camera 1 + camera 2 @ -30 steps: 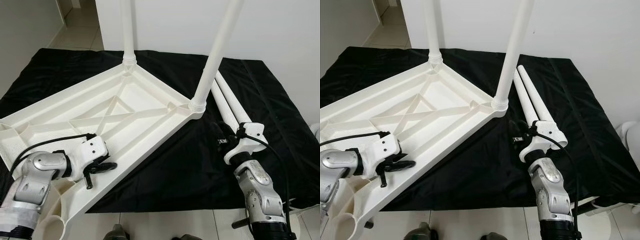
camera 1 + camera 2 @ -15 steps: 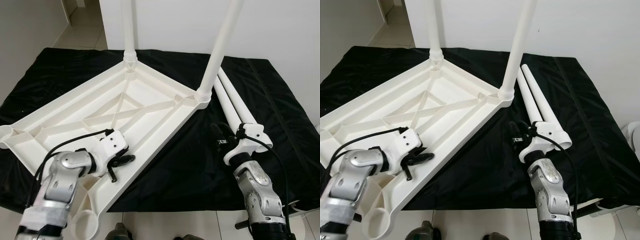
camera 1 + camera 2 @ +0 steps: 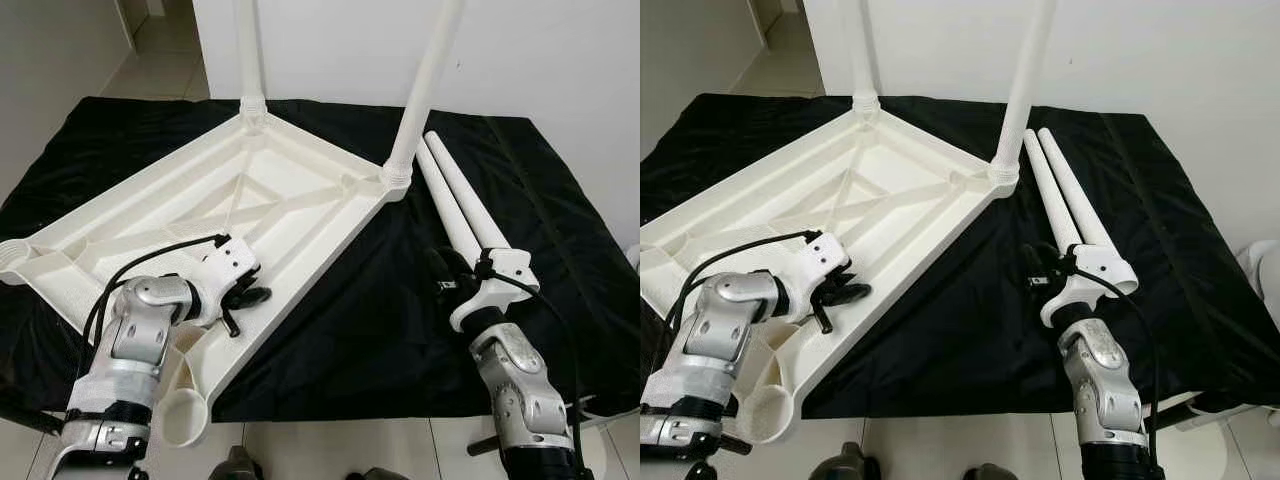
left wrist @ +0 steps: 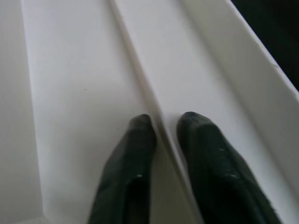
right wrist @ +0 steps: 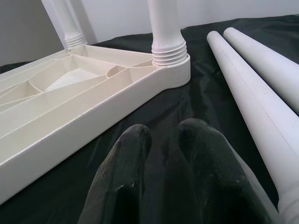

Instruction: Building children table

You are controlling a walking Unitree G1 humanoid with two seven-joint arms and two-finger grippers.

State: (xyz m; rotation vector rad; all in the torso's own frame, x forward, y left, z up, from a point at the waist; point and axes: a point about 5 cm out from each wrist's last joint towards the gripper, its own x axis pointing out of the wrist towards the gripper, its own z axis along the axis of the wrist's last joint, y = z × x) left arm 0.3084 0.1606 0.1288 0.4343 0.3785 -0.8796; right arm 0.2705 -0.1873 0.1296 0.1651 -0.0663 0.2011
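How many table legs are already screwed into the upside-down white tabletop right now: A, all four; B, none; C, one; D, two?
D: two legs stand upright in the far corners of the tabletop, one at the back corner and one at the corner nearer the right side, while two loose legs lie side by side on the black cloth.

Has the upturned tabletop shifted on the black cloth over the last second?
Yes. The tabletop has turned on the black cloth: its near corner socket swung in toward the cloth's front edge, gripped by the left claw.
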